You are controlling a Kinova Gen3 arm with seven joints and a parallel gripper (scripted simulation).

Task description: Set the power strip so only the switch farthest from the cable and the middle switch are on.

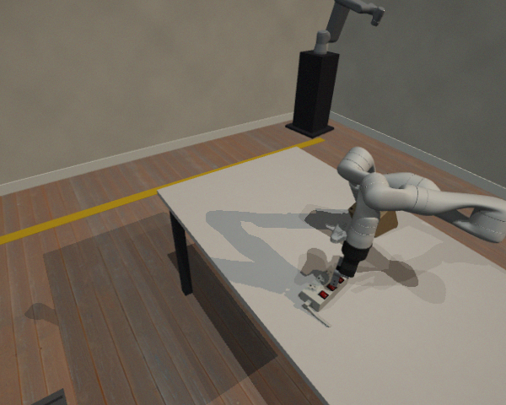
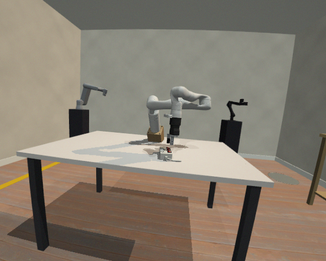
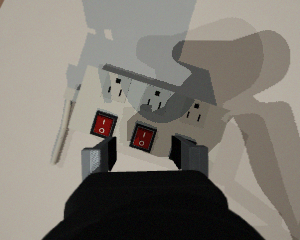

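A white power strip (image 1: 320, 290) lies flat on the table, near its left edge, with its short grey cable (image 1: 316, 315) pointing toward the front. In the wrist view I see its three sockets and two red rocker switches: the one nearest the cable (image 3: 103, 124) and the middle one (image 3: 143, 137). The switch farthest from the cable is hidden behind my right finger. My gripper (image 3: 144, 147) is open and empty. It points straight down just above the strip, its fingers either side of the middle switch. It shows in the top and exterior views (image 1: 334, 277) (image 2: 170, 139). I cannot tell which way the rockers are tipped.
My arm's wooden base block (image 1: 386, 222) stands behind the strip. The table's left edge (image 1: 244, 300) runs close to the strip. Two other arms on black pedestals (image 2: 79, 122) (image 2: 230, 135) stand off the table.
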